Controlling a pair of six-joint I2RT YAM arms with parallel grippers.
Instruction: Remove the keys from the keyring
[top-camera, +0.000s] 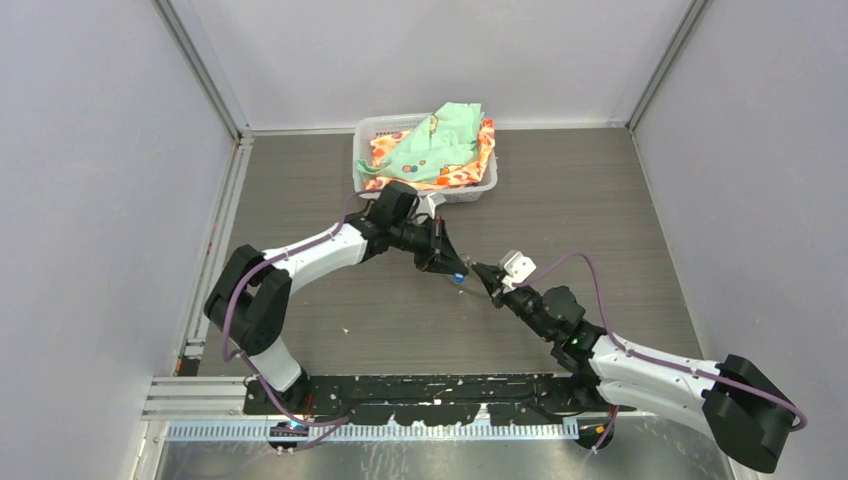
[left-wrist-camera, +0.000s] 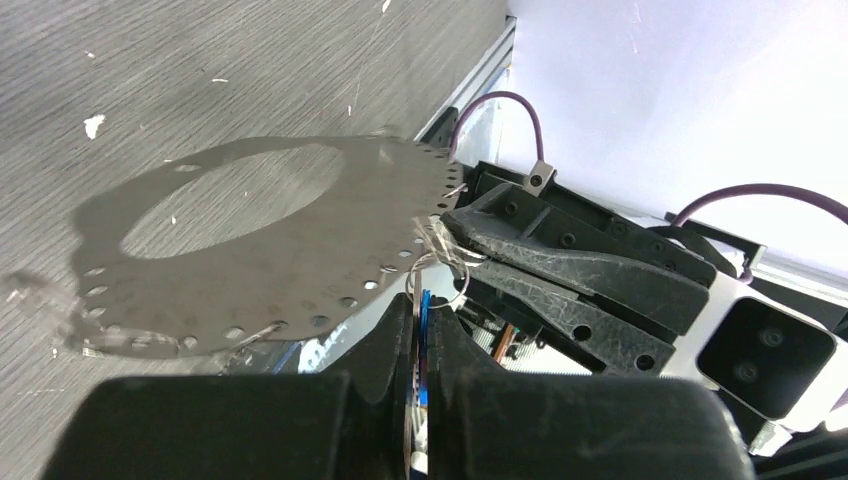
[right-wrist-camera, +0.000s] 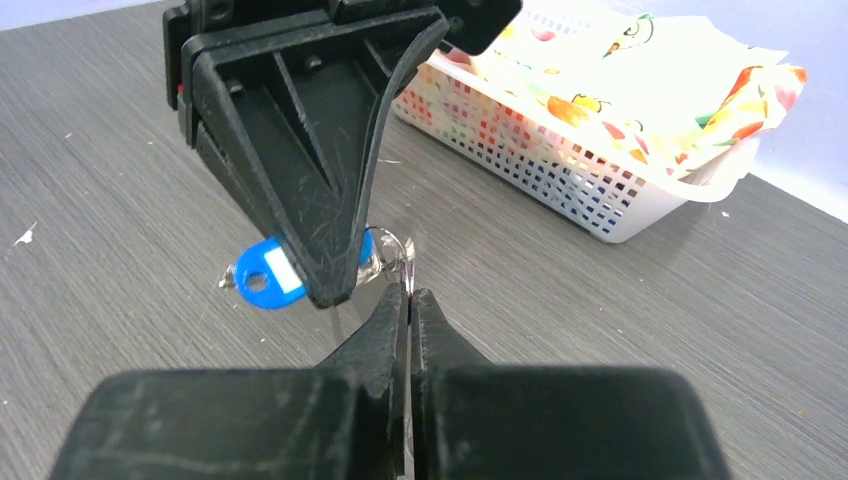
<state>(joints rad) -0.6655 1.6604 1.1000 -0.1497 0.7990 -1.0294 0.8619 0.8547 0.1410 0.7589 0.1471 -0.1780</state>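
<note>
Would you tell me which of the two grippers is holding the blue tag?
The left gripper: it pinches the blue tag, whereas the right gripper grips the rim of the keyring.

walls: plain pale grey | tabletop: dark woodgrain | light: even, seemingly overhead

**Lower centre:** your left gripper, fingers closed on the blue-tagged keys.
**Centre left:** the grey perforated keyring, raised above the table.
**Centre right:** your right gripper, tips pressed together at the keyring's rim, beside small silver loops.
</note>
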